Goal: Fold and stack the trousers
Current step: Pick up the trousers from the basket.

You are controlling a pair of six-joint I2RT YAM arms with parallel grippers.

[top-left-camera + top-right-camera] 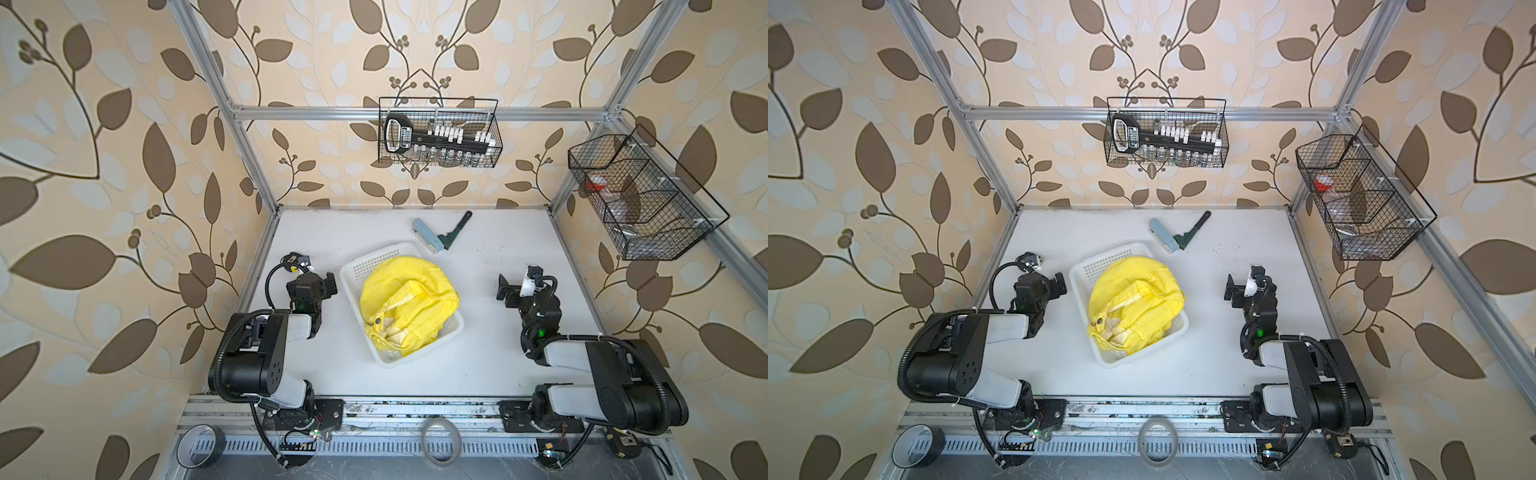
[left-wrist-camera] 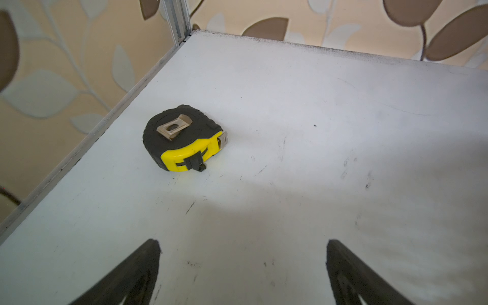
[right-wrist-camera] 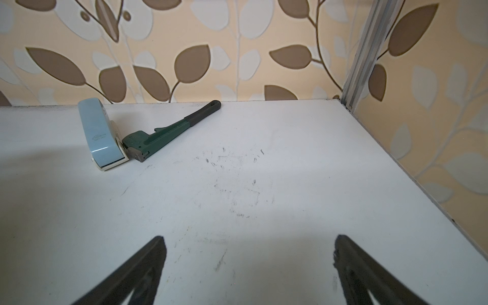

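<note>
**Spread wide, left gripper (image 2: 243,241) and right gripper (image 3: 249,237) flank a basket (image 1: 365,262) of yellow trousers (image 1: 409,303)**

Closest to each wrist camera are the black fingers (image 2: 137,269). They are cut off by the frame, so only their tips show. The tips stand far apart with bare desk (image 2: 317,132) between them, and neither gripper pinches anything.

The trousers lie bunched in the white perforated basket near the middle of the desk. They are heaped above its rim and stay within its walls. A waistband button (image 1: 377,321) shows, but the legs are lost in the bundle and their lie cannot be told.

On the back rail hangs a wire basket (image 1: 440,133) holding a black rack with small white pieces, too small to identify. A second wire basket (image 1: 640,199) on the right rail holds something red that is hard to make out.

The desk is white and scuffed with dark marks, framed by aluminium posts and backed by cream wallpaper with brown leaves. On the front rail sit a black tape roll (image 1: 199,446) and a clear tape roll (image 1: 441,446).

Only the left wrist view plainly shows a black-and-yellow tape measure (image 2: 182,138), which lies near the desk's left edge. The right wrist view shows a pale blue device (image 3: 101,134) near the back edge, with a green pipe wrench (image 3: 169,129) whose head touches it. Both top views show this pair only small. Neither wrist view shows the trousers or their basket. In both top views the left gripper sits just beside the basket's left wall and the right gripper stands well apart from it.
</note>
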